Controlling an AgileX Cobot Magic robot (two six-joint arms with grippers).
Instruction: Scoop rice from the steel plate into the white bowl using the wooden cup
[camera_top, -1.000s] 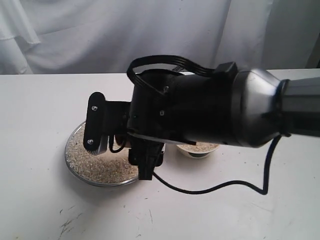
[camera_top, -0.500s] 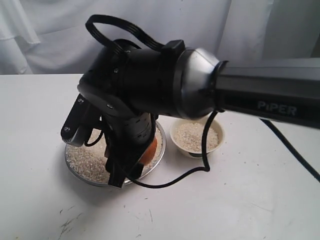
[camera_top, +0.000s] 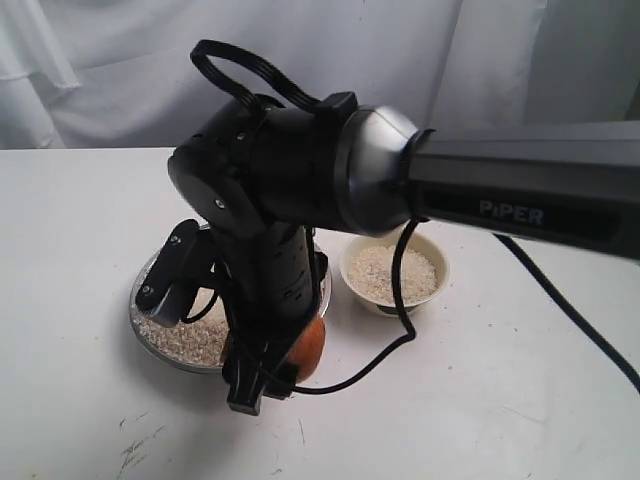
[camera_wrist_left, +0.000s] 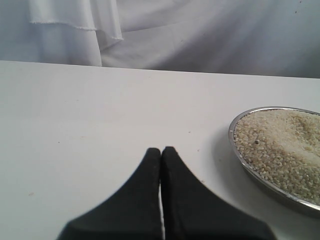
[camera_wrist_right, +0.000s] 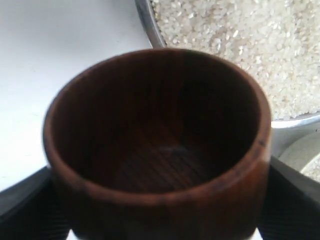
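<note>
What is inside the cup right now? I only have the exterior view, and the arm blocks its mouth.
Observer: Nothing. The right wrist view looks straight into the cup, and its dark bottom is bare.
Operator: And the left end effector? It isn't in my picture.
Observer: The left end effector is shut, with bare table ahead of it, beside the plate and not touching it.

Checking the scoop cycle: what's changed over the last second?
The right arm turned its gripper from a slant, partly hiding the white bowl, to pointing nearly straight down; the right gripper, clamping the empty wooden cup, moved to the near rim of the steel plate. Nothing let go. Plate, bowl, rice unmoved.
</note>
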